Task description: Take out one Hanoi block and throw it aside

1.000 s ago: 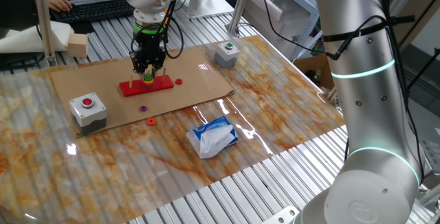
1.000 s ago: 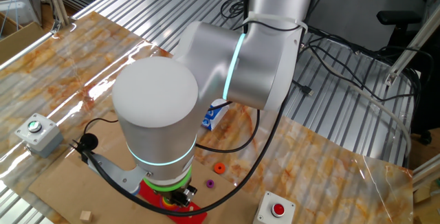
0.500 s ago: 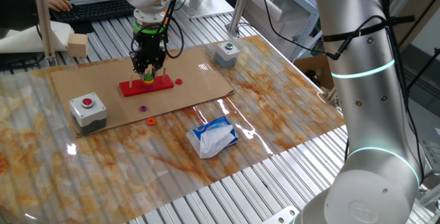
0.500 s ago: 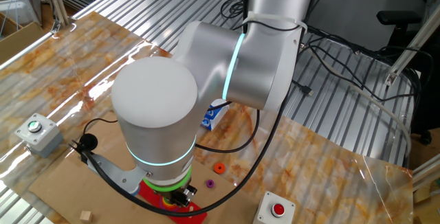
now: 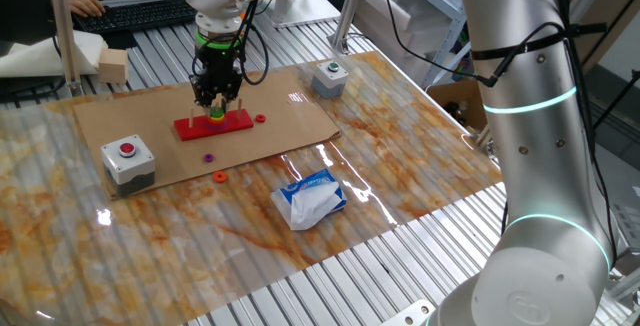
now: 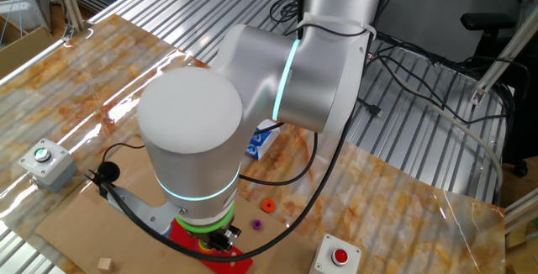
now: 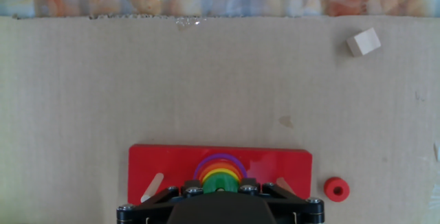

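The Hanoi tower is a red base [image 5: 232,122] with a stack of rainbow rings [image 5: 215,117] on its middle peg. In the hand view the green top block [image 7: 220,185] sits on yellow, orange, red and purple rings on the red base [image 7: 275,163]. My gripper [image 5: 215,104] is lowered straight over the stack, with its fingers on either side of the top block. In the hand view the gripper [image 7: 220,196] hides its own fingertips, so I cannot see whether they press on the block. Two thin bare pegs flank the stack.
Loose rings lie on the cardboard: a red one [image 5: 260,118] and a purple one [image 5: 208,157]; an orange one [image 5: 218,177] lies just off it on the marbled sheet. A red-button box [image 5: 128,158] stands at the left and a green-button box [image 5: 328,76] at the right. A tissue pack [image 5: 311,198] lies in front. A wooden cube [image 7: 363,42] lies behind the base.
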You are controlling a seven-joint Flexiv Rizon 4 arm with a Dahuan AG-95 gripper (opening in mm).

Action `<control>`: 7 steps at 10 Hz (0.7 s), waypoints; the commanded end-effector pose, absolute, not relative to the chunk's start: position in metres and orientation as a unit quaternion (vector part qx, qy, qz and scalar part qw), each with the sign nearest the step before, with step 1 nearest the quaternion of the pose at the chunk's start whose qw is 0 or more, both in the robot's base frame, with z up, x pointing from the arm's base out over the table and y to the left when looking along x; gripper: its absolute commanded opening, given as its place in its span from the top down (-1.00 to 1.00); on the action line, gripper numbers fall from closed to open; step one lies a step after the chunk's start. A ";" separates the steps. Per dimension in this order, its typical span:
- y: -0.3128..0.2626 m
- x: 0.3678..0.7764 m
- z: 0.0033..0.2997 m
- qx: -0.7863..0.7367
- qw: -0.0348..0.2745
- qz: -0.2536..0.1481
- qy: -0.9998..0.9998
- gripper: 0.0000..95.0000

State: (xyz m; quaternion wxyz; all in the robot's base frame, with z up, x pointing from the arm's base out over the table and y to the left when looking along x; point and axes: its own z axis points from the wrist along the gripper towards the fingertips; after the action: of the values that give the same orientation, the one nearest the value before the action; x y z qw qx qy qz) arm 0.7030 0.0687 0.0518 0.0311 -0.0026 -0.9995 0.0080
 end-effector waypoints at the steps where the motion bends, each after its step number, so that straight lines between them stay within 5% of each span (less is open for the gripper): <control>1: 0.069 0.704 0.052 -0.004 0.031 0.008 -0.999 1.00; 4: 0.069 0.704 0.052 -0.008 0.031 0.010 -0.999 1.00; 6: 0.069 0.704 0.052 -0.014 0.031 0.011 -0.999 0.20; 7: 0.069 0.704 0.052 -0.015 0.031 0.011 -0.999 0.20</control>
State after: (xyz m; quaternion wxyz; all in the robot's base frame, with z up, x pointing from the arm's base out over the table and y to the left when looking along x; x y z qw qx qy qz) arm 0.7042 0.0691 0.0515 0.0318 -0.0147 -0.9993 0.0111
